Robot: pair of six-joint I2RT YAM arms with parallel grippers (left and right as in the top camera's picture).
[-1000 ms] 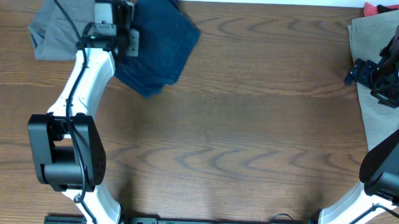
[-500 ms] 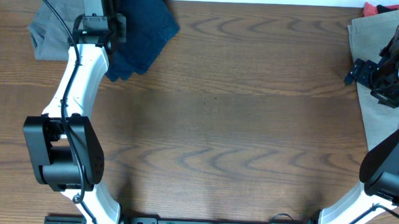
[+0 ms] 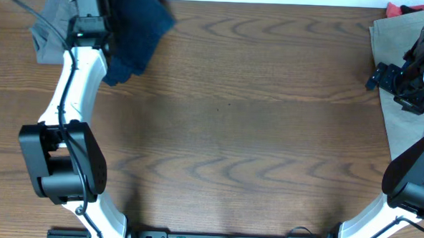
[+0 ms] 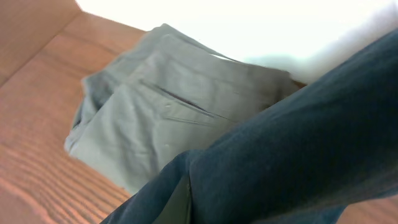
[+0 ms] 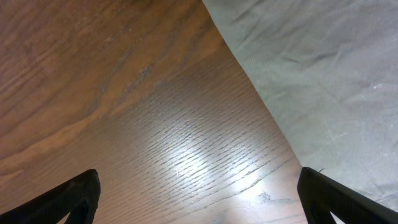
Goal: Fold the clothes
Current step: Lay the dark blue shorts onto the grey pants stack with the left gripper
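The middle of the brown wooden desk is bare from the near edge outward. Toward 3 o'clock, the right claw hangs with its two dark fingers wide apart and nothing between them. It sits over bare wood, just beside the slanting edge of the tan shorts. Those shorts lie flat along the right side of the desk, from about 4 o'clock up to 1 o'clock, running partly under the arm. At the far right corner a scrap of red cloth touches their top edge. Toward 11 o'clock, the left arm reaches to the far edge, and the left claw is clamped together on the navy shorts. The navy shorts hang from the raised claw, to its right, with a corner trailing back toward the near side. In the left wrist view the dark cloth fills the lower right and hides the fingers. Farthest to the left, at about 10 o'clock, are the folded grey shorts, pocket seam up, on the desk corner beside the navy pair. Whether the two pairs touch cannot be told.
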